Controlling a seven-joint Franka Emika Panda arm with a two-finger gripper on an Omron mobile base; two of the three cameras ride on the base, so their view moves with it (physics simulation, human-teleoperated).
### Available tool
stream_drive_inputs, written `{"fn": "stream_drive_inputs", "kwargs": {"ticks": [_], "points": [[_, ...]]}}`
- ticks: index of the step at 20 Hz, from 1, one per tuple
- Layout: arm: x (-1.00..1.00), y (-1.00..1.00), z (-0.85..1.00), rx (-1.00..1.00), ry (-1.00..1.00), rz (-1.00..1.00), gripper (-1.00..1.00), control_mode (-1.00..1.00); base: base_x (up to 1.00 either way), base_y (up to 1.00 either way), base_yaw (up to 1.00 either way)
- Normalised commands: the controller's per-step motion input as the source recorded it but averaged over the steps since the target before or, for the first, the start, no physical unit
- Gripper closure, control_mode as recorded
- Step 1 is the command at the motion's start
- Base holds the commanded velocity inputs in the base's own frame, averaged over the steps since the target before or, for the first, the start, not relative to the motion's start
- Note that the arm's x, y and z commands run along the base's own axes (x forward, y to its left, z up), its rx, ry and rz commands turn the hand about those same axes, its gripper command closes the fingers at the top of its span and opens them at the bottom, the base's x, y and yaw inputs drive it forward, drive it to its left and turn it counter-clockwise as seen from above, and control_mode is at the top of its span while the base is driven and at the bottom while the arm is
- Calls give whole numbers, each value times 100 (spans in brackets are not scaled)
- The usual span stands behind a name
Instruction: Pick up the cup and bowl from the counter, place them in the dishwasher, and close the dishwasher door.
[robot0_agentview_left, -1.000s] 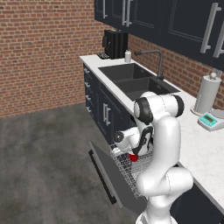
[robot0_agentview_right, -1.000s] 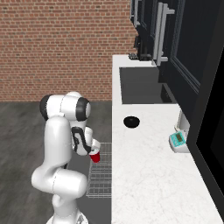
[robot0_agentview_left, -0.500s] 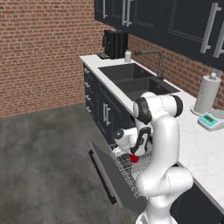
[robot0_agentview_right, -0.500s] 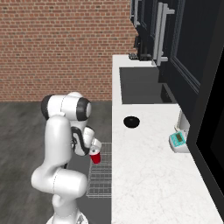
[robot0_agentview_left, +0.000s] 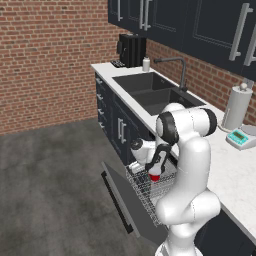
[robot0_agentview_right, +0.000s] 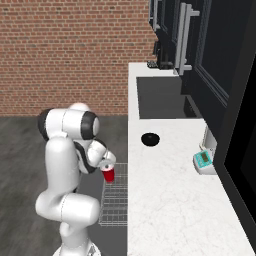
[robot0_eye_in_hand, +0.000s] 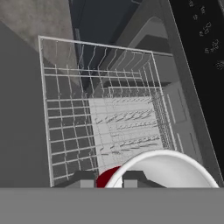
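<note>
Your gripper (robot0_agentview_left: 155, 171) grips the cup (robot0_agentview_left: 155, 176) by its rim, hanging just above the rack (robot0_agentview_left: 150, 192), which is pulled out over the lowered door (robot0_agentview_left: 131, 200). Beyond the rack, the bowl (robot0_agentview_right: 150, 139) sits on the counter (robot0_agentview_right: 170, 200).

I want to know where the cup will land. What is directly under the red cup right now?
Under the cup, held by the gripper, lies the pulled-out wire rack, bare where visible. The cup's rim hides the rack directly beneath.
</note>
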Motion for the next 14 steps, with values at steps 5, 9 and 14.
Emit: {"fn": "stream_drive_inputs", "kwargs": {"ticks": [5,9,14], "points": [[0,0,40,0,1,0,100,-100,0,0,0],[0,0,31,0,3,0,100,-100,0,0,0],[0,4,28,0,6,0,100,-100,0,0,0]]}}
